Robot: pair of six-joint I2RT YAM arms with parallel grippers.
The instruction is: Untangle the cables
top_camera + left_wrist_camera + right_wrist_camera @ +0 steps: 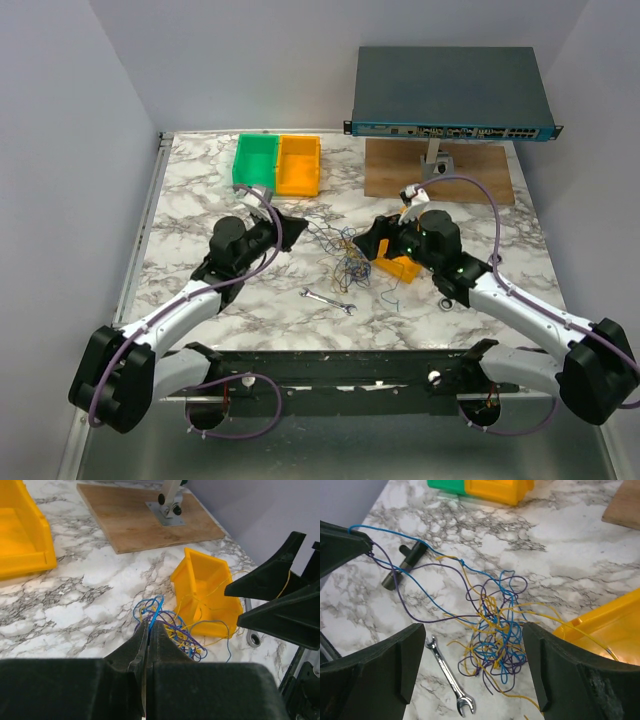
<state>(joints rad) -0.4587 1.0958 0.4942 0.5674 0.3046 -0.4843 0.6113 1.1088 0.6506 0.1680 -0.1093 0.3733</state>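
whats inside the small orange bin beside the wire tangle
Only a few thin yellow strands of the cables run into the orange bin. One corner sits behind the right gripper, so anything there is hidden.

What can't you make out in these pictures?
Top view: the cables are too thin to trace singly.
Left wrist view: the wrench is out of sight.
Right wrist view: the small yellow bin is cut off by the picture's edge.
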